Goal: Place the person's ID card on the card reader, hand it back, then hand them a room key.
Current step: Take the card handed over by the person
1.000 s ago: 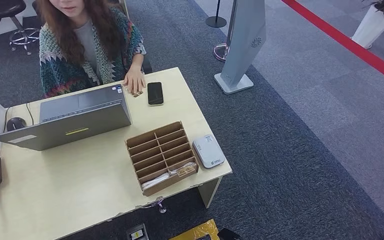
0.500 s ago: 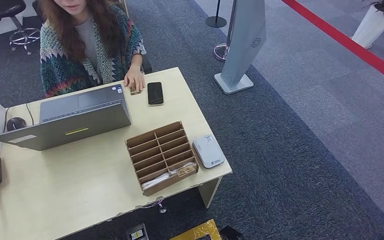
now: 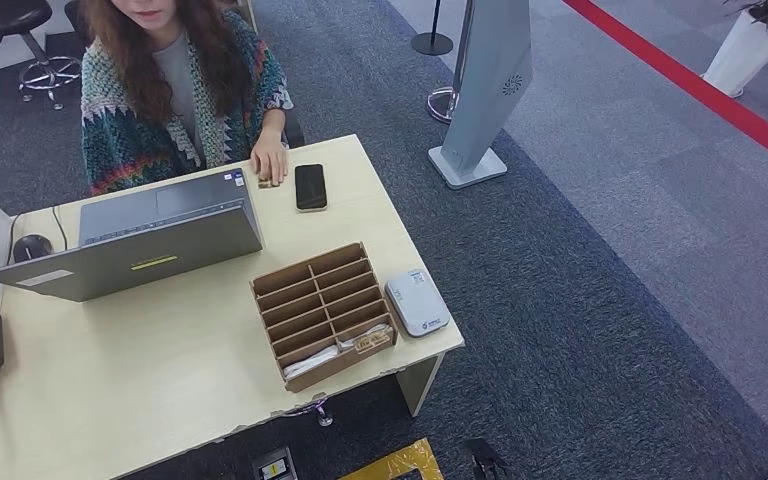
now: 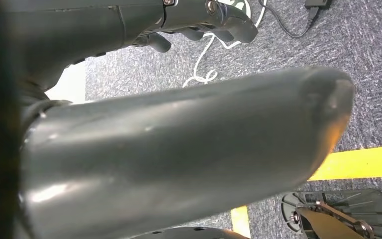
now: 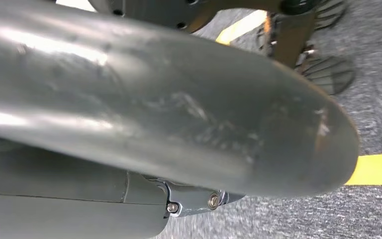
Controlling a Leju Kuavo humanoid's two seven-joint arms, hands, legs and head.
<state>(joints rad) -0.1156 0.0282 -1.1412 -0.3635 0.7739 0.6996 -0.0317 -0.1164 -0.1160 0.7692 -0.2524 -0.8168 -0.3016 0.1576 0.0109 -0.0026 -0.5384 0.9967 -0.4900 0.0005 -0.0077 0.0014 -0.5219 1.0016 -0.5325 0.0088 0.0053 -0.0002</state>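
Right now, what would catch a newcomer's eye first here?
A person in a colourful knitted cardigan sits at the far side of the pale wooden desk, one hand beside a black phone. Nearer stand an open grey laptop, a slotted brown cardboard organizer and a white card reader.

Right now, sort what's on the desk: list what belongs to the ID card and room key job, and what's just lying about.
Belongs to the job:
- card reader, at the desk's near right corner
- wooden card rack, white cards in its nearest slots
- small item under the person's hand, too small to identify

Just lying about:
- laptop
- black phone
- mouse
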